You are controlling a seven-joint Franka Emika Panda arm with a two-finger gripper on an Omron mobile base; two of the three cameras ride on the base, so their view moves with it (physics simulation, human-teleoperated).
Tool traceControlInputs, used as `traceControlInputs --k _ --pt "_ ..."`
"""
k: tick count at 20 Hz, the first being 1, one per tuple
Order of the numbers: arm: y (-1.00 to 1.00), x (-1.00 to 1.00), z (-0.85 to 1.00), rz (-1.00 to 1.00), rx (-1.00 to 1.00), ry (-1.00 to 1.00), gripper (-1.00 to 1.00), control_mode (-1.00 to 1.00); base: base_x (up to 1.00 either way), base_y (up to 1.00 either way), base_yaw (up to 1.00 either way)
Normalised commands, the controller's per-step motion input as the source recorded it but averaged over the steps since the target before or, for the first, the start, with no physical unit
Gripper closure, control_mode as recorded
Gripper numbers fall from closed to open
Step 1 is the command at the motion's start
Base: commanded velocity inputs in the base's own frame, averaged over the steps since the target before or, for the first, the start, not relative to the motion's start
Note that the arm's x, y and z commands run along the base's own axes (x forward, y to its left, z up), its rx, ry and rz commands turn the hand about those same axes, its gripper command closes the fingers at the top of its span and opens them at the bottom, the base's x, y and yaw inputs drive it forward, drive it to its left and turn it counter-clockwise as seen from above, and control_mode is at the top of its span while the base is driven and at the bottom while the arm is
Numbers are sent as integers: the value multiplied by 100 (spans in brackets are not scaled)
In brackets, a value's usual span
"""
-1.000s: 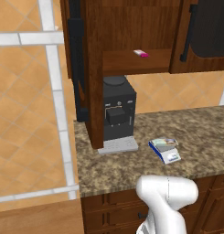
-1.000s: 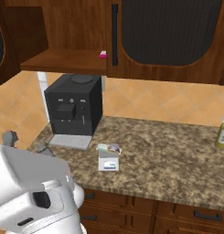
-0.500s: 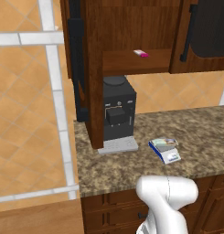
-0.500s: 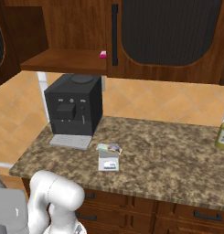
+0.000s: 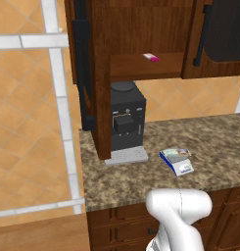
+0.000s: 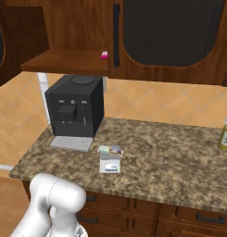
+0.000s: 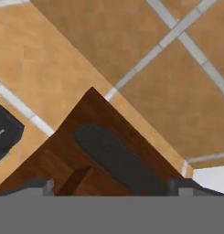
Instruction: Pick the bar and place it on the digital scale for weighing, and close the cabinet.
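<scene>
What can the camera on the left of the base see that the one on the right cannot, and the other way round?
The left base view alone shows the open cabinet door edge-on, jutting toward the camera beside the tiled wall. The right base view alone shows a yellowish bottle at the counter's far right. Both share the bar lying on the digital scale, the black coffee machine, the small pink item on the cabinet shelf, and the granite counter.
</scene>
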Motion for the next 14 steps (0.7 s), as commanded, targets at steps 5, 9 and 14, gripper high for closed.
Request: traceControlInputs --k 5,9,14 --pt "100 10 -41 -15 0 -22 -100 -100 0 0 0" --pt "100 13 -36 -13 0 -23 -100 -100 0 0 0" --pt "100 1 -36 -11 0 -22 -100 -100 0 0 0"
